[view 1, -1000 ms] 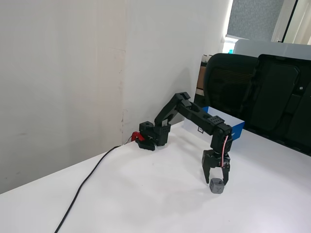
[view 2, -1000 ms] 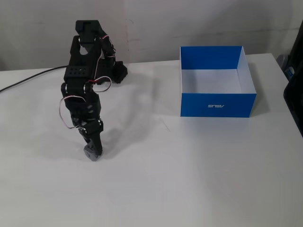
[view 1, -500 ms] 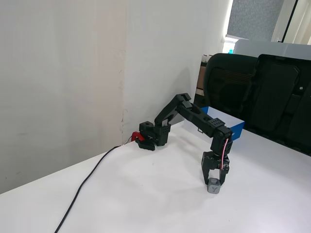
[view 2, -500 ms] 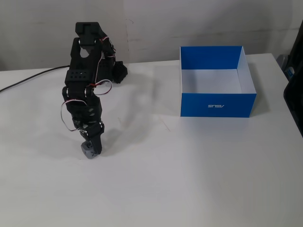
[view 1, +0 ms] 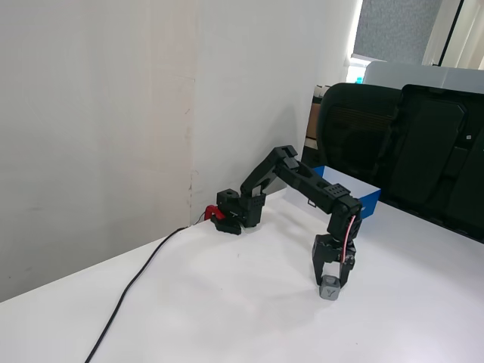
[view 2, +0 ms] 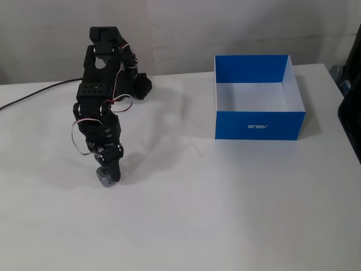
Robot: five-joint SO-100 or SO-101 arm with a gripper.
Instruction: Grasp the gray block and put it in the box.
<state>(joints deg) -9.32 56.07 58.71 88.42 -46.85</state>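
While reaching down toward the left part of the worktop (view 2: 225, 214), well apart from the box (view 2: 259, 125) at the far right edge, pinching the gray block (view 2: 105, 177) between the fingers of the gripper (view 2: 108, 175), pressed against two opposite faces. Holding it at or just above the surface; not possible to tell which. Probably handling as a light, stiff and rather smooth piece, with rounded corners, so possibly slipping if taken near the corners. Better gripping on the flat middle of the faces, as seeming to be now.
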